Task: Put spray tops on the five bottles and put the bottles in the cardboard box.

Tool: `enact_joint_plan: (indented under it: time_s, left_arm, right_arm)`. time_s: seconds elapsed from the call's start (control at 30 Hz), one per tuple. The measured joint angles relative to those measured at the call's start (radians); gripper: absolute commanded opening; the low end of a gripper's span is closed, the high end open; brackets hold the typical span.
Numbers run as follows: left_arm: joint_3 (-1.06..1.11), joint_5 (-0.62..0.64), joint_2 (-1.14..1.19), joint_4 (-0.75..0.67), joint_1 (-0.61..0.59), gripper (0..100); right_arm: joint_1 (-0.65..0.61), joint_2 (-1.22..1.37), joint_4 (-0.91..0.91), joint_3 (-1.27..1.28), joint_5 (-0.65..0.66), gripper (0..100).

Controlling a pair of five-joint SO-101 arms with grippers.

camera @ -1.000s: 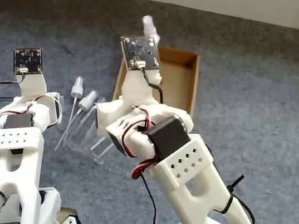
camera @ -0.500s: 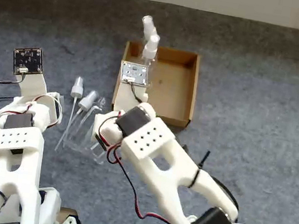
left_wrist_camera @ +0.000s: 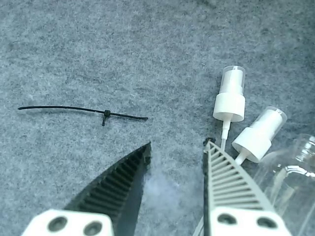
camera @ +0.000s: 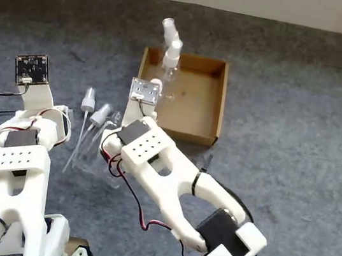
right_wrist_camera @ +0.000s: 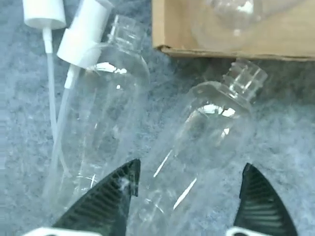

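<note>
Grey carpet [camera: 296,153] covers the table.

Right arm [camera: 170,179]: slants from lower right to frame centre, with the wrist at the lower-left corner of the cardboard box [camera: 221,103].

Left arm [camera: 23,144]: stands along the left edge.

The box sits upper centre. Two capped bottles [camera: 169,63] stand at its upper-left corner.

Two uncapped bottles [right_wrist_camera: 103,123] lie on the carpet left of centre, just outside the box.

Right gripper [right_wrist_camera: 189,172]: jaws wide, straddling one uncapped bottle.

Left gripper [left_wrist_camera: 177,145]: jaws at a narrower gap over bare carpet.

Two loose spray tops [left_wrist_camera: 229,101] lie just beside the left gripper, next to the uncapped bottles.

A black cable tie [left_wrist_camera: 83,112] lies apart on the carpet.
</note>
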Motion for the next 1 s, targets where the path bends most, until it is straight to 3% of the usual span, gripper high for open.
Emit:
enact_joint_plan:
  time_s: [0.1,0.23,0.43,0.67,0.9,1.0]
  left_arm:
    - [0.0,0.0,0.0,0.0,0.0,17]
    - [0.0,0.0,0.0,0.0,0.0,17]
    - [0.0,0.0,0.0,0.0,0.0,17]
    - [0.0,0.0,0.0,0.0,0.0,17]
    - [0.015,0.0,0.0,-0.006,0.0,17]
    - [0.018,0.0,0.0,-0.029,0.0,17]
  right_arm:
    - [-0.002,0.021,-0.002,-0.003,0.0,21.1]
    - [0.04,0.026,0.077,0.002,0.0,0.2]
    - [0.13,0.021,0.245,-0.002,0.002,0.5]
    - [0.222,0.017,0.459,0.008,0.107,0.5]
    - [0.453,-0.078,0.451,0.121,0.319,0.5]
    - [0.6,-0.209,0.381,0.241,0.485,0.5]
